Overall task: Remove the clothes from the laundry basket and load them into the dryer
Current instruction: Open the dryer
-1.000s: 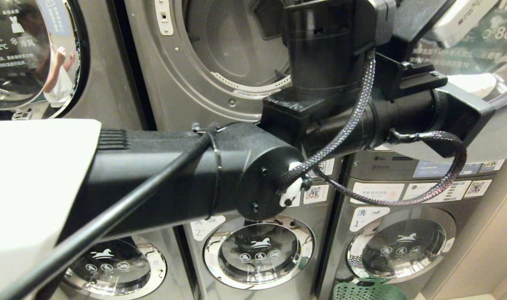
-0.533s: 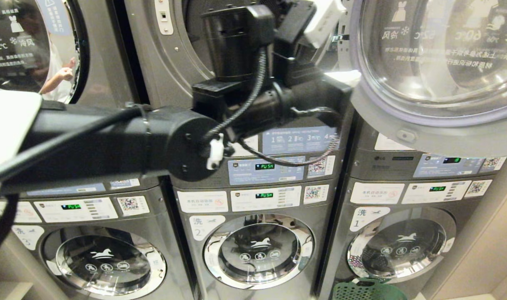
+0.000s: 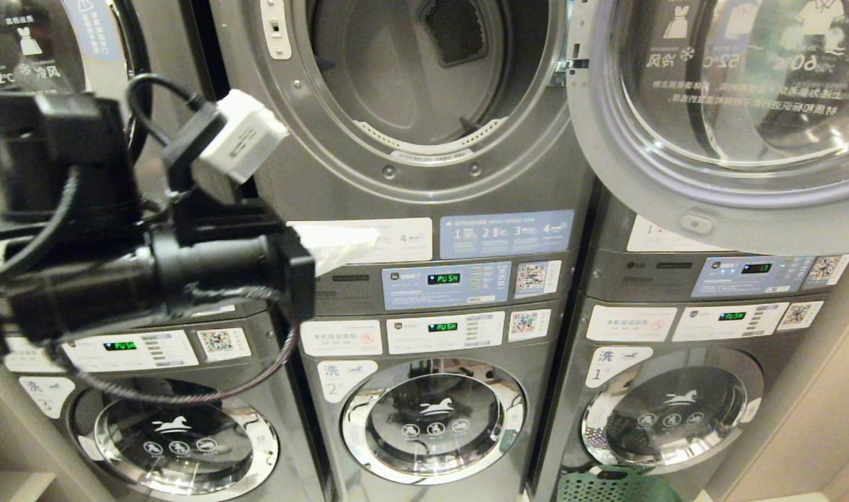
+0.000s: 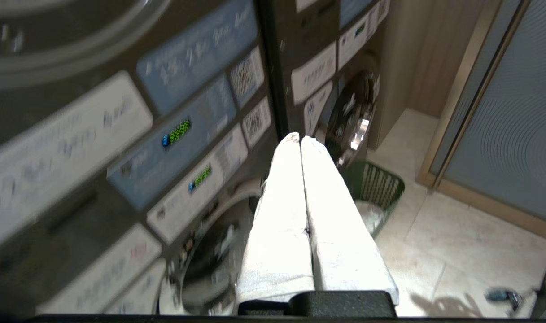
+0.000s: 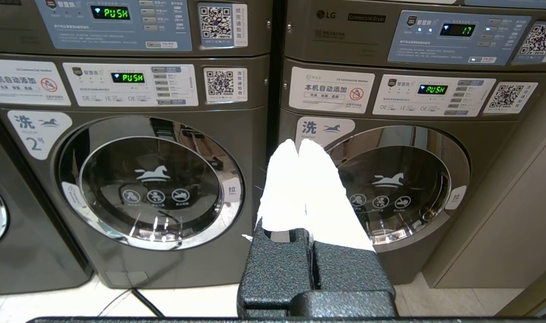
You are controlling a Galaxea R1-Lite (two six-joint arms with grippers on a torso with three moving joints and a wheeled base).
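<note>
The left gripper (image 4: 299, 139), white fingers pressed together and empty, is pulling clear of the grey open-doored dryer (image 3: 424, 90), heading left, away from the dark green perforated laundry basket (image 4: 378, 186); the right gripper (image 5: 298, 144) is parked, fingers closed.

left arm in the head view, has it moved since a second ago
Yes. The left arm has swung away to the left, uncovering the open dryer; its hand is empty.

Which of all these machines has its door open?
The upper middle dryer: its round glass door is swung out to the right, baring the drum. The washers below have theirs shut.
</note>
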